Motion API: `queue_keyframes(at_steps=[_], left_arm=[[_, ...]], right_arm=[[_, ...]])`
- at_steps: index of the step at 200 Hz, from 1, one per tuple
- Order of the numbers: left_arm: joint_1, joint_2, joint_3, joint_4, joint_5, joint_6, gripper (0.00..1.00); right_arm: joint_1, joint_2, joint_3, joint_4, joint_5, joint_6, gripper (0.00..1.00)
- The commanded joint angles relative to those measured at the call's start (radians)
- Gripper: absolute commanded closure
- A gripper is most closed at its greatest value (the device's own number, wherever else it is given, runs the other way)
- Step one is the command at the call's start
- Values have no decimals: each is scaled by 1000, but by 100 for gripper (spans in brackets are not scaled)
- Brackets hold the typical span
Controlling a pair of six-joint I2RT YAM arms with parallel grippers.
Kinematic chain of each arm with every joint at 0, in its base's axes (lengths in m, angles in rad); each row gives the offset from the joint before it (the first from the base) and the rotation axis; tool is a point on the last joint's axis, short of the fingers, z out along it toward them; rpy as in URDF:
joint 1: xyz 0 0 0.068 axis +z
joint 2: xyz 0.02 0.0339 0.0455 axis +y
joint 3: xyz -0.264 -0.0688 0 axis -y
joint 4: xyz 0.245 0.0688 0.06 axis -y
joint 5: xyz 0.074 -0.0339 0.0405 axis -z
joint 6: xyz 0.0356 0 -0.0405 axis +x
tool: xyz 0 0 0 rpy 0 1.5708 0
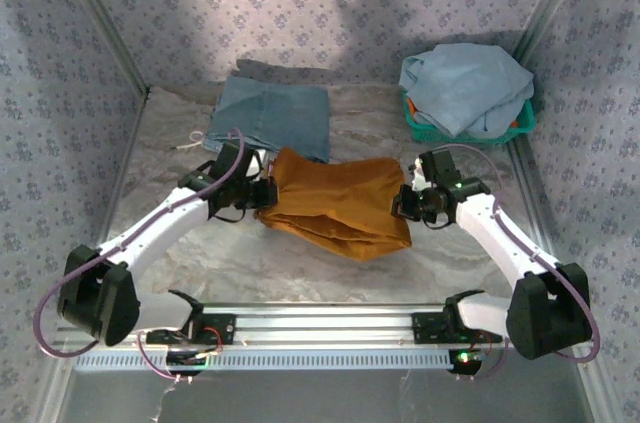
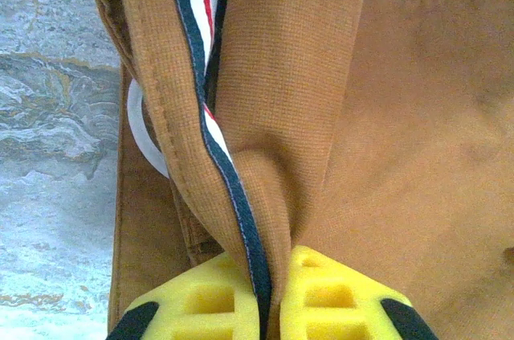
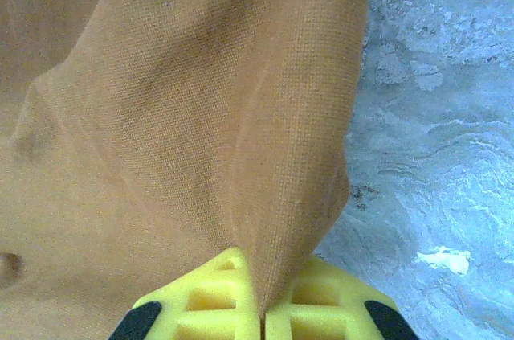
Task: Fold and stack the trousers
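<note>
Top external view: the rust-orange trousers [image 1: 340,201] lie bunched at the middle of the bench [image 1: 200,258]. My left tool [image 1: 264,193] is clamped on their striped waistband trim [image 2: 210,139]; my right tool [image 1: 403,205] pinches the opposite edge.

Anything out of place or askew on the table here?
Nothing is damaged or spilled. The trousers lie bunched and rumpled, not flat, with the left gripper and right gripper each shut on an end. At back right, a pale-blue garment is heaped over the rim of the green basket.
</note>
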Motion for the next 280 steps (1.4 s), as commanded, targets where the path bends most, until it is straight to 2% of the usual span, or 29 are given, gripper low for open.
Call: queue_keyframes(at_steps=[1, 33, 43, 55, 76, 95, 134, 165, 190, 209, 219, 230, 241, 253, 269, 280], left_arm=[[-6, -26, 22, -35, -18, 8, 100], [-29, 29, -66, 12, 5, -33, 100], [-49, 52, -98, 33, 13, -52, 87], [-73, 74, -129, 47, 14, -70, 63], [-91, 101, -170, 61, -4, -91, 33], [-81, 121, -176, 65, -39, -78, 19], [15, 212, -94, 145, 47, -20, 15], [34, 381, 7, 139, 150, 47, 11], [35, 475, -8, 130, 153, 34, 15], [21, 487, -71, 173, 184, -15, 23], [-24, 492, -79, 174, 173, -31, 30], [-87, 505, -69, 154, 138, -43, 41], [-129, 521, -68, 171, 132, -66, 59], [-140, 535, -92, 232, 146, -104, 78], [-138, 534, -123, 300, 150, -132, 97], [-140, 516, -137, 341, 159, -146, 100]], right_arm=[[6, -20, 28, -42, 43, 5, 100], [4, 28, -33, -33, 69, -1, 100], [3, 41, -54, -31, 84, -3, 100], [0, 54, -76, -25, 85, -4, 100], [-1, 79, -102, -6, 86, -10, 100], [-1, 102, -113, 13, 87, -14, 100], [-1, 136, -116, 25, 89, -23, 100], [0, 142, -114, 24, 92, -27, 100], [-1, 131, -111, 19, 94, -27, 100], [-2, 119, -112, 14, 93, -26, 100], [-1, 115, -113, 14, 92, -25, 100], [-1, 115, -113, 12, 94, -24, 100], [-3, 119, -111, 13, 94, -27, 100], [-5, 124, -108, 14, 94, -29, 100], [-8, 124, -103, 12, 92, -31, 100], [-11, 119, -103, 10, 92, -31, 100]])
